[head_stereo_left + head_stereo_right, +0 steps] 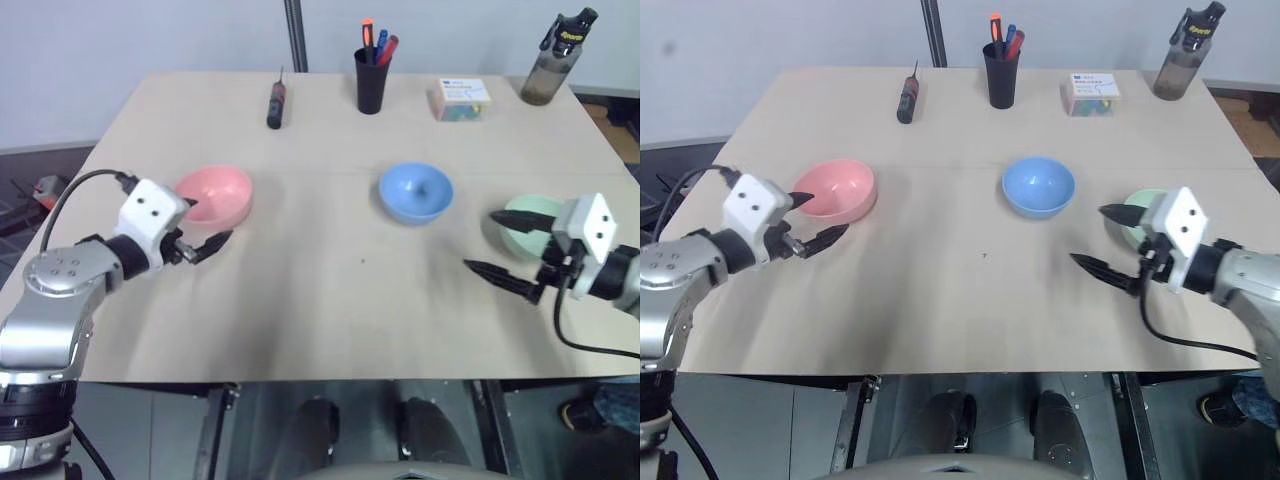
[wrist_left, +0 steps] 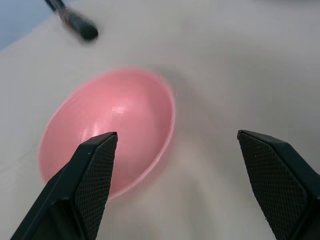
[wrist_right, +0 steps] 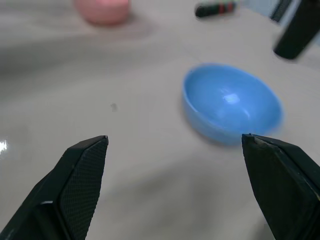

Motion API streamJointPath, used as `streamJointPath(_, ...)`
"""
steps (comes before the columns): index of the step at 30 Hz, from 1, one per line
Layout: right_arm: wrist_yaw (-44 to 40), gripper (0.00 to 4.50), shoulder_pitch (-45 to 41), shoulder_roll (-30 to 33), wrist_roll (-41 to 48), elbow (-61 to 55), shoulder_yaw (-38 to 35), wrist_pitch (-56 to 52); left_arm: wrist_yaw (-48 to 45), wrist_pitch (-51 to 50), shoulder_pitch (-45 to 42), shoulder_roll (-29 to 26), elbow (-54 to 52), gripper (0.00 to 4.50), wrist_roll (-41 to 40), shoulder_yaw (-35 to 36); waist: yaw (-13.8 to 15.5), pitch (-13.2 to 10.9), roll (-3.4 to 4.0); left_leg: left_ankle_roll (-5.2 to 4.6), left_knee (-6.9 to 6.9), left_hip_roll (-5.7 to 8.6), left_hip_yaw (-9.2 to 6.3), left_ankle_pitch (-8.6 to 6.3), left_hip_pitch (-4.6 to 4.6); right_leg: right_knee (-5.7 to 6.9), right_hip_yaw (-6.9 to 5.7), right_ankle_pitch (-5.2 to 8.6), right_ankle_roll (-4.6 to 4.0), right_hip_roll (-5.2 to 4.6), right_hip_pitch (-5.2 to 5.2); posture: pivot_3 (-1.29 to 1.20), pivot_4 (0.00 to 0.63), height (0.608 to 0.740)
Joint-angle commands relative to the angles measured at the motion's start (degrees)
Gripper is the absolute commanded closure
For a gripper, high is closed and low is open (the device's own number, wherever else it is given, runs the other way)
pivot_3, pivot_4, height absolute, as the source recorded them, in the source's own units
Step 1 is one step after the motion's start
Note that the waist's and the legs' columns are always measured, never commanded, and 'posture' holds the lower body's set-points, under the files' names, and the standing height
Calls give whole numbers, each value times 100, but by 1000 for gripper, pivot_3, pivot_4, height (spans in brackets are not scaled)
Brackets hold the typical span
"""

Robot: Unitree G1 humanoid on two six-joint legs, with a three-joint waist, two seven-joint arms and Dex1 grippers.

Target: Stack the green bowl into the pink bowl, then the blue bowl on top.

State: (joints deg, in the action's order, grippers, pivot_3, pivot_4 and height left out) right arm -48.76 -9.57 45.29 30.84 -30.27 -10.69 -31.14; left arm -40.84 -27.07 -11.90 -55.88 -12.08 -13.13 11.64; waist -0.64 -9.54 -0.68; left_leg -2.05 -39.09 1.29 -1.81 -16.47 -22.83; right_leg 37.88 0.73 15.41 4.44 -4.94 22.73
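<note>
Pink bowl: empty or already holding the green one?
Empty. The pink bowl shows a bare inside; the green bowl sits apart by the right gripper.

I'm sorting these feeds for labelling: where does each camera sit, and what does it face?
Left eye view: on the head, looking down over the table; both arms show, left pincer open by the pink bowl, right pincer open by the green bowl.
Right eye view: the same scene from the head's other eye.
Left wrist view: along the left pincer's fingers at the pink bowl.
Right wrist view: along the right pincer's fingers at the blue bowl.
Both wrist views share the pink bowl.
</note>
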Motion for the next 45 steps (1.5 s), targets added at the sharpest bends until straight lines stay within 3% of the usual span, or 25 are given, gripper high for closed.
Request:
streamJointPath(1, 151, 12, -466, -325, -303, -51, 728, 251, 14, -87, -305, -294, -134, 425, 505, -365, -1, -1, 1, 0, 0, 2, 2, 0, 1, 1, 2, 0, 0, -1, 0, 0, 150, 740)
streamJointPath(8, 298, 12, -1180, -1046, -876, 368, 1675, 623, -171, 13, -345, -470, 157, 425, 1186, -1058, -9, -2, 2, 1, 0, 5, 5, 1, -5, 3, 2, 1, 1, 4, 10, 0, 150, 740)
streamJointPath(11, 357, 12, -1313, -1310, -1012, 432, 1906, 722, -218, 37, -354, -464, 231, 1052, 1278, -1081, -7, -2, 1, 1, 0, 4, 5, 1, -9, 5, 2, 1, 1, 6, 15, 0, 150, 740)
streamJointPath(18, 376, 12, -1324, -1515, -1139, 445, 2037, 800, -252, 271, -487, -461, 549, 3963, 1438, -1017, -6, -2, 1, 1, -1, 6, 4, 1, -9, 8, 0, 1, 1, 6, 15, 0, 150, 740)
streamJointPath(20, 356, 12, -1342, -1531, -1151, 478, 2040, 831, -299, 332, -557, -472, 588, 4451, 1464, -1013, -9, -2, 1, 1, -1, 6, 4, 2, -9, 8, 0, 1, 1, 6, 15, 0, 150, 740)
streamJointPath(23, 330, 12, -1332, -1547, -1166, 508, 2044, 890, -406, 591, -606, -485, 518, 4451, 1428, -966, -12, -2, 1, 1, -1, 6, 4, 1, -8, 9, 0, 1, 1, 6, 16, 0, 150, 740)
streamJointPath(27, 304, 12, -1098, -1446, -1071, 455, 1797, 950, -1115, 491, -694, -332, -476, 4451, 626, -927, 9, -2, 0, 1, -1, 6, 4, 1, -10, 9, 0, 1, 1, 5, 16, 0, 150, 740)
streamJointPath(32, 704, 12, -477, -1448, -1246, 271, 1507, 1010, -2181, 384, -1314, -58, -1080, 4451, -154, -1628, 27, -2, -2, 1, -7, 7, -1, 1, -14, 8, -4, 1, 1, 2, 13, 0, 150, 740)
streamJointPath(37, 954, 12, 21, -1363, -1320, -88, 1329, 971, -3424, 1197, -2005, 237, -500, 4451, 2, -2633, -43, -1, 2, 0, -11, 8, 18, 2, 0, 21, 16, 1, 1, 15, 12, 0, 150, 740)
streamJointPath(42, 1139, 12, 480, -1187, -1389, -411, 1036, 933, -3821, 1961, -2498, 774, 396, 4451, 403, -3183, -13, -1, 2, -1, -15, 10, 16, 1, -1, 20, 16, 1, 1, 25, 10, 0, 150, 740)
streamJointPath(43, 1198, 12, 550, -1152, -1436, -458, 989, 910, -3839, 2093, -2572, 877, 556, 3781, 473, -3221, -11, -1, 1, -2, -16, 11, 16, 1, -1, 18, 15, 1, 1, 25, 8, 0, 150, 740)
streamJointPath(45, 1314, 12, 589, -1167, -1401, -534, 910, 812, -3853, 2180, -2644, 1003, 714, 3117, 485, -3192, -19, -2, 0, -2, -19, 11, 15, 1, -2, 18, 15, 1, 1, 24, 6, 0, 150, 740)
